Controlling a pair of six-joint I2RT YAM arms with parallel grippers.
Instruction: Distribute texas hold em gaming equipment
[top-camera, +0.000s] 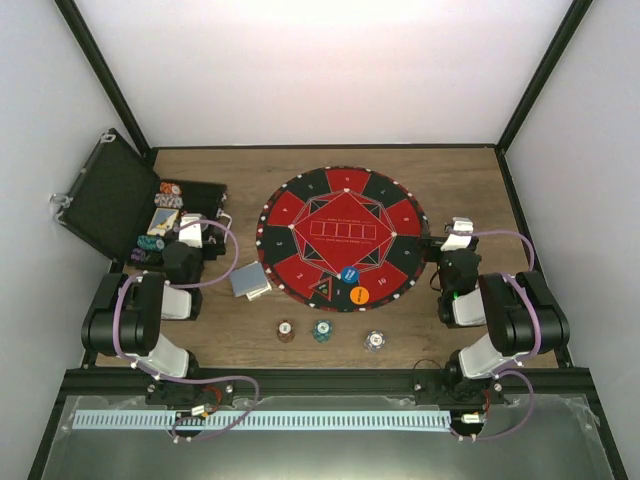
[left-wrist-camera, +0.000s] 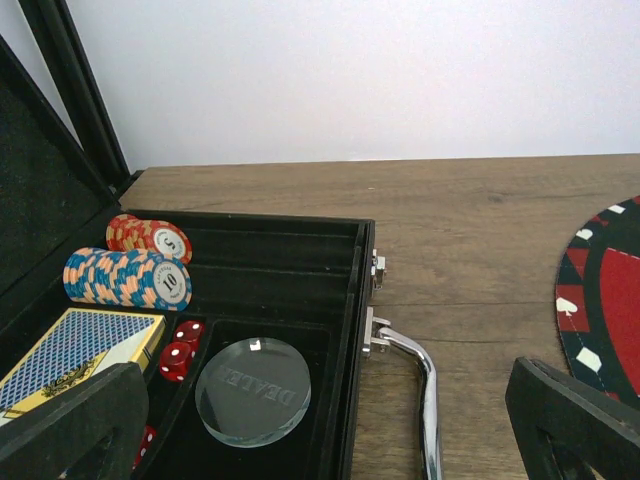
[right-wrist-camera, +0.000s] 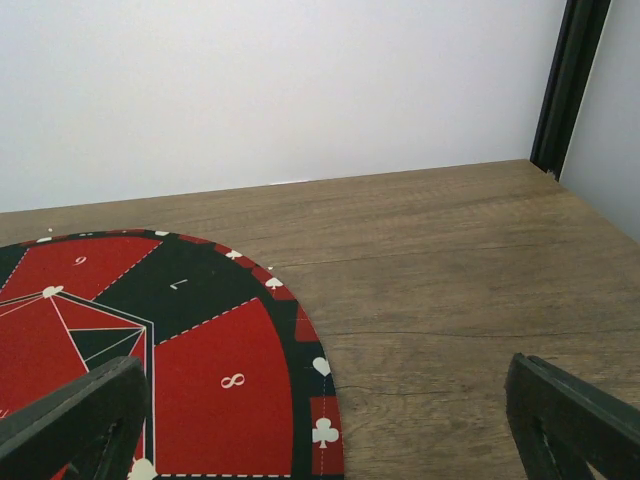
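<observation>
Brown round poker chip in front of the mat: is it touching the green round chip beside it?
Apart. The top external view shows bare wooden table between the brown round poker chip and the green round chip.

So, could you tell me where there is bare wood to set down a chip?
Free: the strip behind the mat, and the far right corner beside it. Crowded: in front of the mat, where the deck and three chips lie, and around the case.
</observation>
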